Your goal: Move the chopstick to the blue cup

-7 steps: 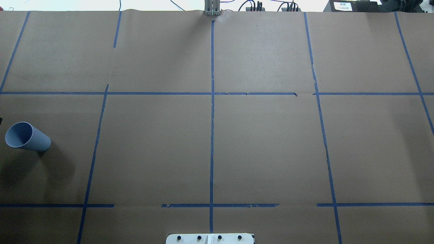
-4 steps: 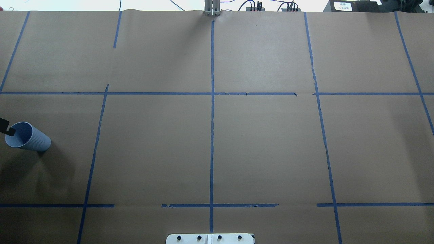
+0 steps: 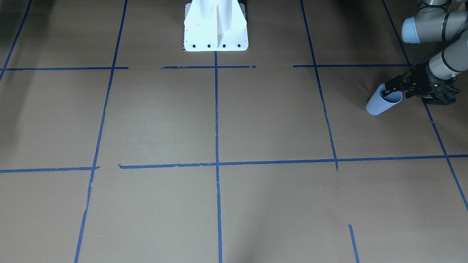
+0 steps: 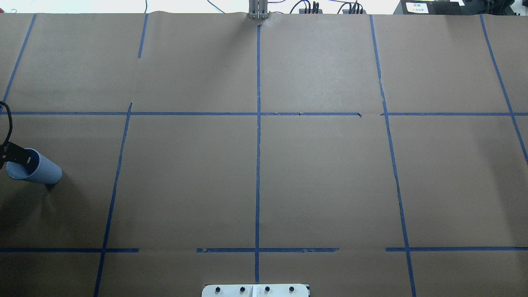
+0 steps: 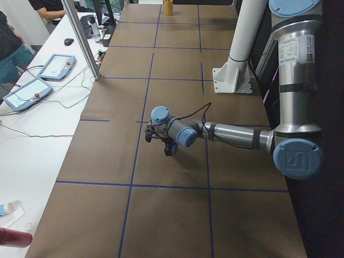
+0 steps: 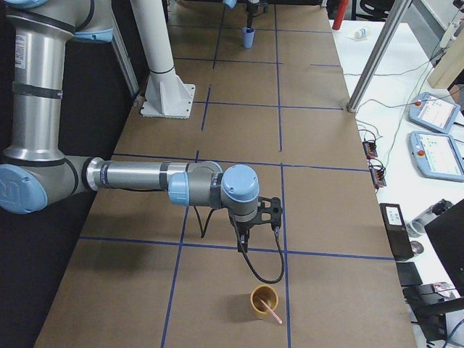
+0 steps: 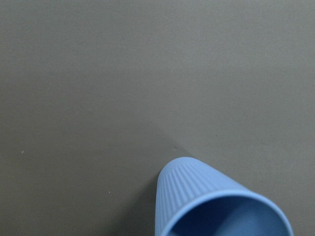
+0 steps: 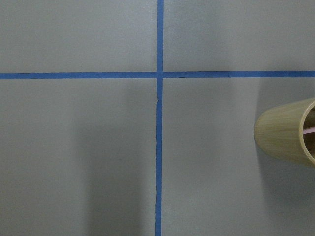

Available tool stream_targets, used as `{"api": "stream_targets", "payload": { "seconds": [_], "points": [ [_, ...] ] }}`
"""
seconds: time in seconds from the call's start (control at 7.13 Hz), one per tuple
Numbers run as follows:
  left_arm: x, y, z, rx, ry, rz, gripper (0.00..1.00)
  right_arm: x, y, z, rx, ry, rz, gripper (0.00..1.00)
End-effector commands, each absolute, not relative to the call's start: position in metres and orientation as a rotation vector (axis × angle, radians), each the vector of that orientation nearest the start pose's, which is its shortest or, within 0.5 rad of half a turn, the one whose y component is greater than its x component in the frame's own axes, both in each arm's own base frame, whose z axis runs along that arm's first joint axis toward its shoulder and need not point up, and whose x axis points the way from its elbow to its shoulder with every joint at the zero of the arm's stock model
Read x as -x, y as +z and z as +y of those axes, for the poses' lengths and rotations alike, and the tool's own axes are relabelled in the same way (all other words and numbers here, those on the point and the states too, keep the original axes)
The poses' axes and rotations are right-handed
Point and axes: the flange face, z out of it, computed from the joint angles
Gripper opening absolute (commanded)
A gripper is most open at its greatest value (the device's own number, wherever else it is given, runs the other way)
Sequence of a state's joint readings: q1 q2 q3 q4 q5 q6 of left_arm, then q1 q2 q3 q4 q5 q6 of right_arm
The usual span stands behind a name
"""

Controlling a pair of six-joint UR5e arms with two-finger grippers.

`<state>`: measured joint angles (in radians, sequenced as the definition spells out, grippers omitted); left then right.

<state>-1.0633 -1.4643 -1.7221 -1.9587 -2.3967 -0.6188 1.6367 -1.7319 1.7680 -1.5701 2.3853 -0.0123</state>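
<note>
The blue cup (image 4: 40, 171) stands on the brown paper at the table's left end; it also shows in the front-facing view (image 3: 380, 105) and the left wrist view (image 7: 211, 201). My left gripper (image 4: 25, 158) hangs over the cup's rim, its dark fingertips (image 3: 384, 91) at the mouth; I cannot tell if it is open or shut, and no stick shows in it. A pink chopstick (image 6: 272, 313) leans in a tan cup (image 6: 263, 301), also in the right wrist view (image 8: 288, 137). My right gripper (image 6: 243, 245) hovers just behind that cup; I cannot tell its state.
Blue tape lines grid the brown paper. The white robot base (image 3: 215, 29) stands at the near middle edge (image 4: 255, 290). A metal pole (image 5: 81, 40) and tablets (image 5: 29, 92) stand on the white side table.
My left gripper has come in from the left edge of the overhead view and moved right, over the blue cup's rim. The cup has stayed in place.
</note>
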Motion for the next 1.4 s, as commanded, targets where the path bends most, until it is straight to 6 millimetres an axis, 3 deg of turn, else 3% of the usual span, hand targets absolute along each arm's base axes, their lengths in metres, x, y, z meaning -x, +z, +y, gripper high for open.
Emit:
{"api": "stream_targets", "payload": {
  "seconds": [0.0, 0.14, 0.28, 0.42, 0.56, 0.7, 0.84, 0.98, 1.12, 1.26],
  "points": [
    [-0.175, 0.590, -0.437, 0.096, 0.073, 0.900, 0.23, -0.089, 0.632, -0.421, -0.067, 0.036, -0.813, 1.00],
    [-0.175, 0.590, -0.437, 0.097, 0.071, 0.900, 0.06, -0.089, 0.632, -0.421, -0.068, 0.035, -0.812, 1.00],
    [-0.175, 0.588, -0.437, 0.096, 0.067, 0.901, 0.01, -0.089, 0.630, -0.424, -0.070, 0.035, -0.812, 1.00],
    [-0.173, 0.565, -0.437, 0.074, 0.077, 0.928, 0.00, -0.089, 0.627, -0.427, -0.079, 0.032, -0.812, 1.00],
    [-0.170, 0.524, -0.436, 0.070, 0.068, 0.932, 0.00, -0.090, 0.612, -0.437, -0.108, 0.019, -0.811, 1.00],
    [-0.175, 0.453, -0.448, 0.086, 0.040, 0.926, 0.00, -0.090, 0.609, -0.443, -0.115, 0.016, -0.810, 1.00],
    [-0.187, 0.364, -0.471, 0.092, 0.030, 0.917, 0.00, -0.091, 0.610, -0.444, -0.114, 0.015, -0.806, 1.00],
    [-0.202, 0.293, -0.494, 0.105, 0.012, 0.909, 0.00, -0.090, 0.617, -0.439, -0.099, 0.023, -0.806, 1.00],
    [-0.243, 0.236, -0.502, 0.135, -0.033, 0.937, 0.00, -0.090, 0.617, -0.438, -0.098, 0.023, -0.811, 1.00],
    [-0.309, 0.191, -0.488, 0.149, -0.053, 0.920, 0.00, -0.090, 0.617, -0.436, -0.098, 0.026, -0.813, 1.00]
  ]
}}
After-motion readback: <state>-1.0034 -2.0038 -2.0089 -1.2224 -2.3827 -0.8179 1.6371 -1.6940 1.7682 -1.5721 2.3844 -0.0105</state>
